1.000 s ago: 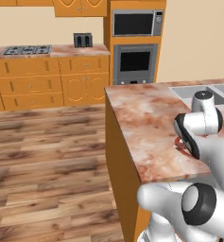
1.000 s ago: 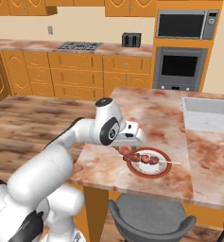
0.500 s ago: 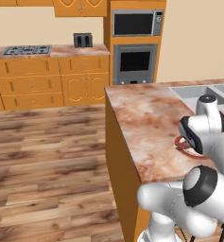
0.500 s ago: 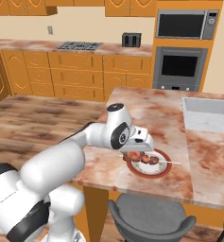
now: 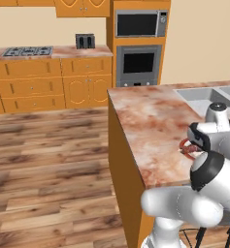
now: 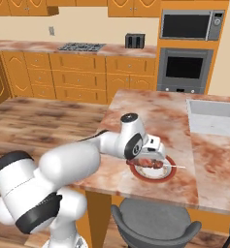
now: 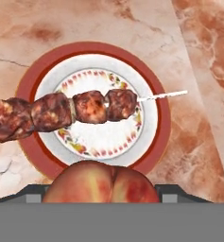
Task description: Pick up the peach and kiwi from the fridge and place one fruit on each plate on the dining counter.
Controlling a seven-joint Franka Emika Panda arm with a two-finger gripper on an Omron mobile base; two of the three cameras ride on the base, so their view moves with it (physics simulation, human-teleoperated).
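The gripper (image 6: 154, 154) hung low over the near part of the dining counter (image 6: 150, 104), its fingers pinched on the peach (image 7: 102, 182), which showed in the hand view as a reddish-orange round filling the gap between them. Directly ahead of and below the fruit lay the red-rimmed plate (image 7: 153, 87), so the peach sat over the plate's near rim rather than its centre. A meat skewer (image 7: 61, 111) already lay across the plate, its long axis crosswise to the gripper's line of sight, the meat running off the left rim and the bare stick pointing right. The open patch of the plate was the pale strip between skewer and near rim, just beyond the peach. From the right base view the plate (image 6: 139, 173) lay near the counter's near edge, left of the sink (image 6: 212, 118). I judged a short drop slightly forward would land the fruit short of the skewer.
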